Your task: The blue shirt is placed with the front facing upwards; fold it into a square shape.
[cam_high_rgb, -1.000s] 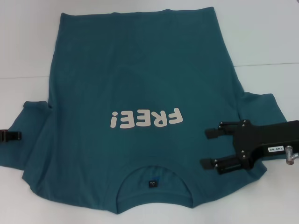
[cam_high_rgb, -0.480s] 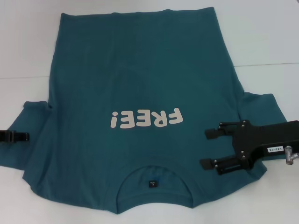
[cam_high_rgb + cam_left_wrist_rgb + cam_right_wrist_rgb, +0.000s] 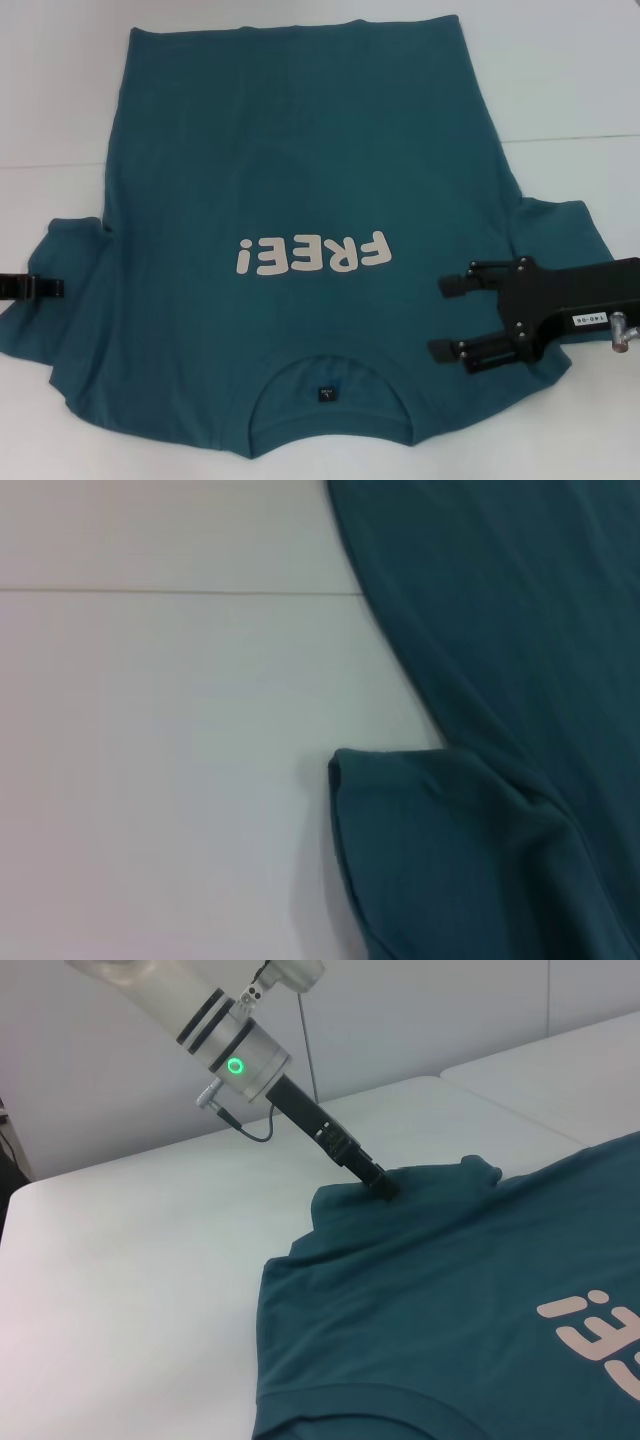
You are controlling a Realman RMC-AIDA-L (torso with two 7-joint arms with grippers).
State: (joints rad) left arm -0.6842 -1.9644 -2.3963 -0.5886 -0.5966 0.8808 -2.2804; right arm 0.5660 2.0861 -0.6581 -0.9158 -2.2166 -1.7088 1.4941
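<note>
The blue shirt [image 3: 300, 180] lies flat on the white table, front up, with its pale "FREE!" print [image 3: 312, 254] facing me and the round neck [image 3: 330, 395] nearest me. My right gripper [image 3: 445, 318] is open over the shirt's right shoulder, beside the right sleeve [image 3: 560, 235], with nothing between its fingers. My left gripper [image 3: 48, 287] reaches in from the left edge, and its tip meets the hem of the left sleeve [image 3: 70, 250]. The right wrist view shows that left gripper [image 3: 380, 1185] touching the sleeve's edge. The left wrist view shows only that sleeve [image 3: 440, 850], the shirt [image 3: 500, 600] and bare table.
The white table [image 3: 60, 100] has a seam line [image 3: 570, 137] running across it behind the sleeves. Bare tabletop shows on both sides of the shirt and beyond its far hem [image 3: 300, 25].
My left gripper has slid right to the left sleeve's hem. The right gripper and the shirt have stayed where they were.
</note>
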